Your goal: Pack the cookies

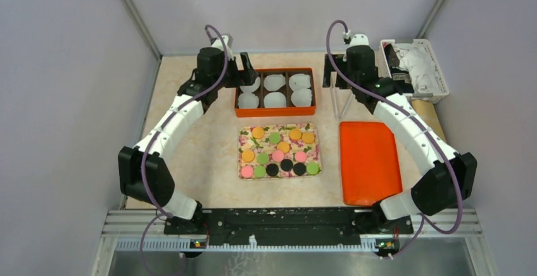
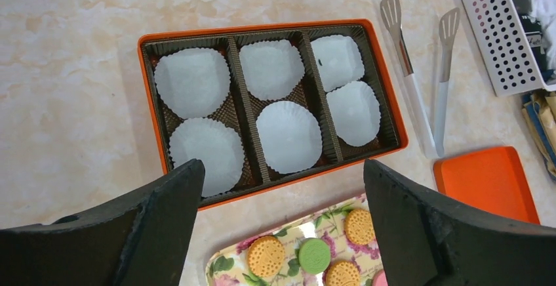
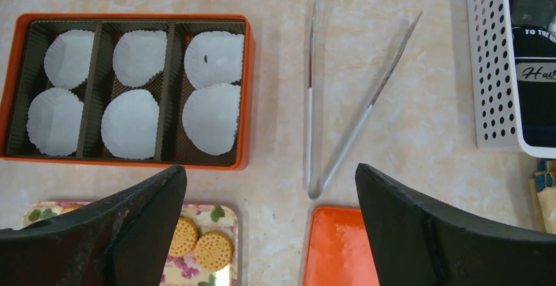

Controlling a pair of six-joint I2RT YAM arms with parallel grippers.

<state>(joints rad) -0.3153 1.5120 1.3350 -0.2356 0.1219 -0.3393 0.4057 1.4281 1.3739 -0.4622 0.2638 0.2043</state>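
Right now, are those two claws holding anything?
Left gripper: open, holding nothing.
Right gripper: open, holding nothing.

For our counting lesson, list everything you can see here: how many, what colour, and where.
cookies: about fifteen; orange, green, pink and black; on the floral tray
floral tray: one; pale with flowers; middle of the table
box: one; orange with brown dividers; behind the tray
paper cups: six; white; two in each compartment of the box
tongs: one; silver and white; right of the box
lid: one; orange; right of the tray
basket: one; white; far right corner
left gripper: one; black; open, empty, near the box
right gripper: one; black; open, empty, near the tongs
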